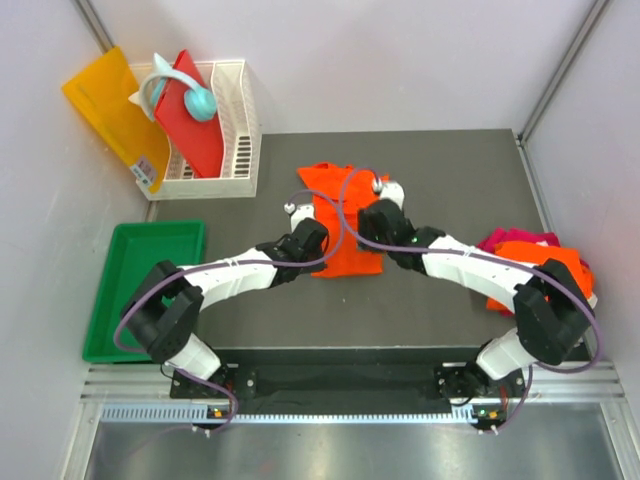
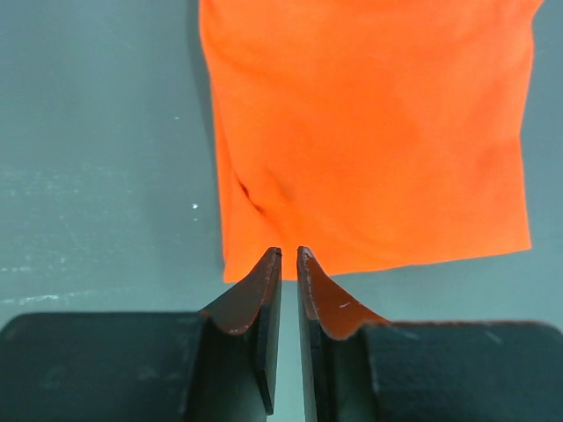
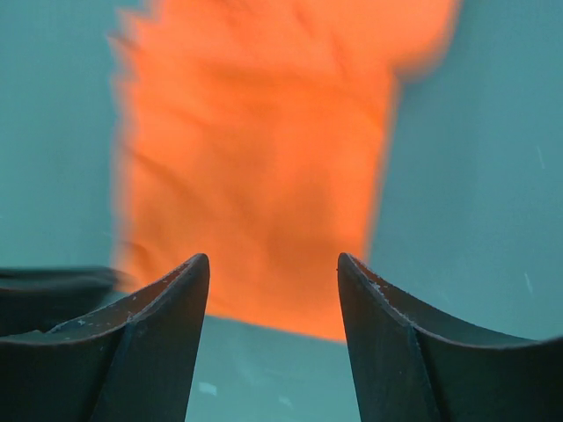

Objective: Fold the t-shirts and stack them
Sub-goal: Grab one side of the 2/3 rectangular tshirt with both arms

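A folded orange t-shirt point(image 1: 347, 230) lies in the middle of the dark table. My left gripper point(image 1: 308, 238) is at its left edge and my right gripper point(image 1: 380, 225) at its right edge. In the left wrist view the left gripper point(image 2: 289, 253) hovers over the t-shirt point(image 2: 369, 132) by its near corner. Its fingers stand a narrow slit apart with nothing between them. The right gripper point(image 3: 274, 260) is wide open and empty, just short of the t-shirt's point(image 3: 255, 176) near edge. More t-shirts, magenta point(image 1: 515, 238) and orange point(image 1: 530, 262), are heaped at the table's right edge.
A green tray point(image 1: 125, 270) sits left of the table. Behind it a white basket point(image 1: 238, 130) holds a red board point(image 1: 195, 135) and a teal object point(image 1: 200, 100). A yellow sheet point(image 1: 110, 110) leans beside the basket.
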You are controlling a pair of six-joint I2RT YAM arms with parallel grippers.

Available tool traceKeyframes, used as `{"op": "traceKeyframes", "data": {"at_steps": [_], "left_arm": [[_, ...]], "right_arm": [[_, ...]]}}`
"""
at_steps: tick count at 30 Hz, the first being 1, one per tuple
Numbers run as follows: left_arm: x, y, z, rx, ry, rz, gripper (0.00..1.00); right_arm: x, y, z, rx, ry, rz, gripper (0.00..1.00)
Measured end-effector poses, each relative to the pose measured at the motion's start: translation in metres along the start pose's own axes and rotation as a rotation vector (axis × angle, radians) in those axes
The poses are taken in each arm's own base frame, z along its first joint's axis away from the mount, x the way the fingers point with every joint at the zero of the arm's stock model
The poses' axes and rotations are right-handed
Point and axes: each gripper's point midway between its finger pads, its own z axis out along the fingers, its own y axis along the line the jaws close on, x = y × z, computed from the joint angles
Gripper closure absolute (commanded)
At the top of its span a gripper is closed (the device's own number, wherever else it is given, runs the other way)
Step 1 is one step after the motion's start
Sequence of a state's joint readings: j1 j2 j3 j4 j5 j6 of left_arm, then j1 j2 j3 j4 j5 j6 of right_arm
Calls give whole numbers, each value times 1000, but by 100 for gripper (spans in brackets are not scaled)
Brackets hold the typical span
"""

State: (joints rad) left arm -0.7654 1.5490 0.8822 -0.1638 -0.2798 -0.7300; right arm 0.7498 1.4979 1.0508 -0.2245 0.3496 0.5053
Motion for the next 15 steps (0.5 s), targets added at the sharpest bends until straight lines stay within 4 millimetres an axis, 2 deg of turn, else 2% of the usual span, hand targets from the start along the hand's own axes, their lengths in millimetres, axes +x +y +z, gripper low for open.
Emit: {"op": "traceKeyframes", "data": {"at_steps": [4,6,8,15], "left_arm": [[1,8,0,-35,-3,11,83],[1,12,0,-53,-6,18,83],[1,15,1,-68,-9,24,83],[4,23,3,-103,-6,39,84]], "right_arm": [[76,-48,7,127,148,-4,41],[101,-62,6,166,201,-7,41],[109,-67,6,182,218,-4,42],[108,-61,16,178,196,39,45]]}}
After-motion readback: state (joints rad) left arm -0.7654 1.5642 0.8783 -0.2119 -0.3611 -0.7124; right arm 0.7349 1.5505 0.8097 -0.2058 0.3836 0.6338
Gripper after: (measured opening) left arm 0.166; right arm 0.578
